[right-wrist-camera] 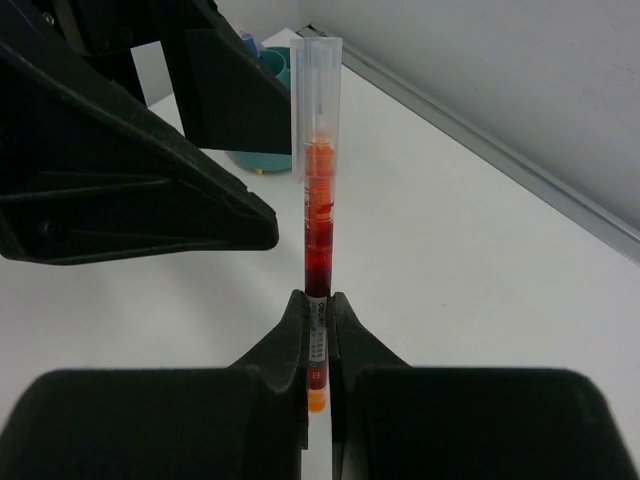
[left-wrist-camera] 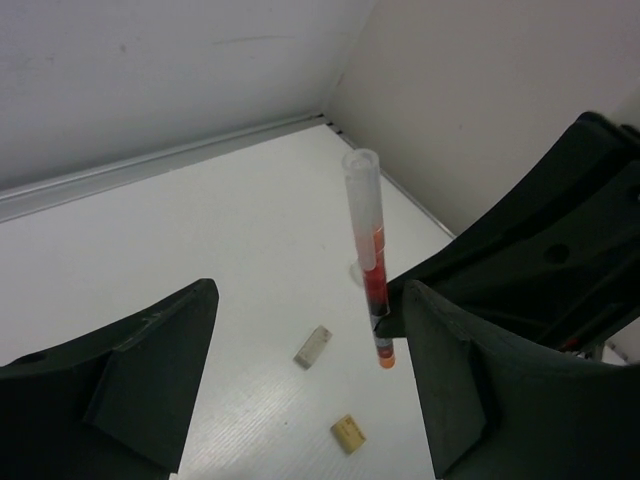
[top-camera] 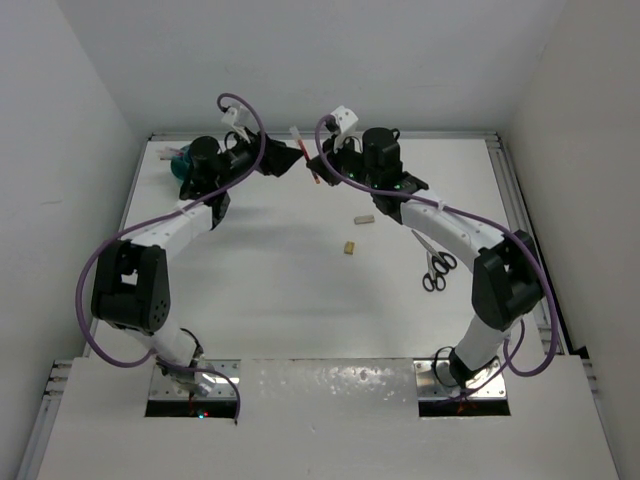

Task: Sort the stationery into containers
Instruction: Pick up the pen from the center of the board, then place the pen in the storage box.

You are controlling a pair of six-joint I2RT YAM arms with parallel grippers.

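Pinching red pen point(right-wrist-camera: 318, 230) low in right gripper point(right-wrist-camera: 318, 300), gaping wide with left gripper point(left-wrist-camera: 310, 375) — may knock it loose if closed off-centre

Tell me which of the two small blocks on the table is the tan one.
The tan block is the lower of the two in the top view. The other block, just above it, is pale grey-white.

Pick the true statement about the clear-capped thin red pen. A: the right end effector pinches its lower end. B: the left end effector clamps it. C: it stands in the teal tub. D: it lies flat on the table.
A: the right end effector is shut on the lower end of the thin red pen.
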